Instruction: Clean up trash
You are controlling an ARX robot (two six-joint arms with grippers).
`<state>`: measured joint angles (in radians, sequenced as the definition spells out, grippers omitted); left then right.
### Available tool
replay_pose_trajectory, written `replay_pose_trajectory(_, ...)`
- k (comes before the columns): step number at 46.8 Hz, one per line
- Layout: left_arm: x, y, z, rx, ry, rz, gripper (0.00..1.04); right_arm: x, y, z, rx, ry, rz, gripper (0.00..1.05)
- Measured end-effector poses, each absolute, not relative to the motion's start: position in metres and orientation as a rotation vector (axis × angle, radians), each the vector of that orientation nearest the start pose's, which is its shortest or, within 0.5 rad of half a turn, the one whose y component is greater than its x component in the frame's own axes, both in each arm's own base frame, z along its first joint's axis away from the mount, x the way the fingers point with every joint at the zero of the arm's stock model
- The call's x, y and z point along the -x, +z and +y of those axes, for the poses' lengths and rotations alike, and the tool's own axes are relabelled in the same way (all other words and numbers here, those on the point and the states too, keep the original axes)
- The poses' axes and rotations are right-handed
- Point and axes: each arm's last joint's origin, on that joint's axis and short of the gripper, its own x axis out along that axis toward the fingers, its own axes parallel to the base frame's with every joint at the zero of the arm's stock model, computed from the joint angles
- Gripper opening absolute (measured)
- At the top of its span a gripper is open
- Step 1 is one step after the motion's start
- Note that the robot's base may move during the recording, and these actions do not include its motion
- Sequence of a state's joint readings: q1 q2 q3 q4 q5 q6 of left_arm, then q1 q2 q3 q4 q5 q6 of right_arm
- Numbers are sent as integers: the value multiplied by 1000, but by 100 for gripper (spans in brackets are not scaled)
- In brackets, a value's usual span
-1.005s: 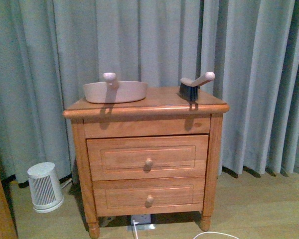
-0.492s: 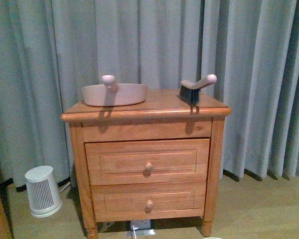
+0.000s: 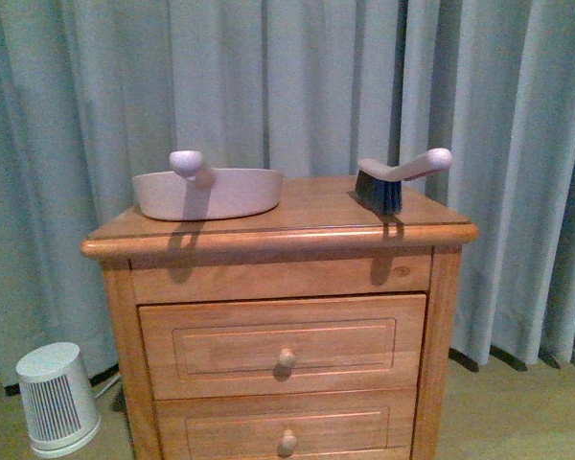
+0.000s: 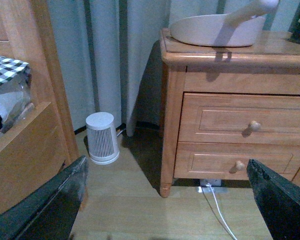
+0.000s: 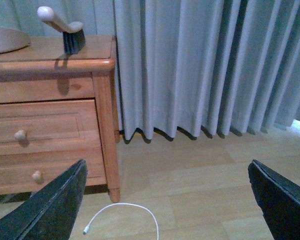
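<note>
Front view records dustpan (image 3: 208, 192) centre-left and brush (image 3: 388, 184) centre-right atop nightstand (image 3: 278, 235); left gripper (image 4: 166, 165) and right gripper (image 5: 166, 165) spread wide, empty.

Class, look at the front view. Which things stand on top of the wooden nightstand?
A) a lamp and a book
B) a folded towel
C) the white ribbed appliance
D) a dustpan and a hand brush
D: the dustpan sits toward the left of the nightstand top and the hand brush toward the right, while the white ribbed appliance stands on the floor.
</note>
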<state>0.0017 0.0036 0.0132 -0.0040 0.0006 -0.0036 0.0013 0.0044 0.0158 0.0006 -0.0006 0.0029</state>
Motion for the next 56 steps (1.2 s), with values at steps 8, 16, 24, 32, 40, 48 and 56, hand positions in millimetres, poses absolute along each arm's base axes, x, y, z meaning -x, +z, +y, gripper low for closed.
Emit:
replay_pose_trajectory(8,-97,167,0,4,2,-6,97,-97,169,0,-3,2,-12,97)
replay_pose_trajectory(16,-97,167,0,4,1,-6,97,-97,169,0,-3,2,-12,97)
replay_pose_trajectory(24,-97,167,0,4,2,-7,97,-97,168,0,-3,3,-10,97)
replay_pose_trajectory(32,-97,167,0,4,2,-7,97,-97,169,0,-3,2,-11,97)
replay_pose_trajectory(40,-97,167,0,4,2,-7,97,-97,168,0,-3,2,-10,97)
replay_pose_trajectory(48,-97,167,0,4,2,-7,97,-97,169,0,-3,2,-11,97)
replay_pose_trajectory(56,-119,196,4,150,73,157,97,-97,168,0,-3,3,-10,97)
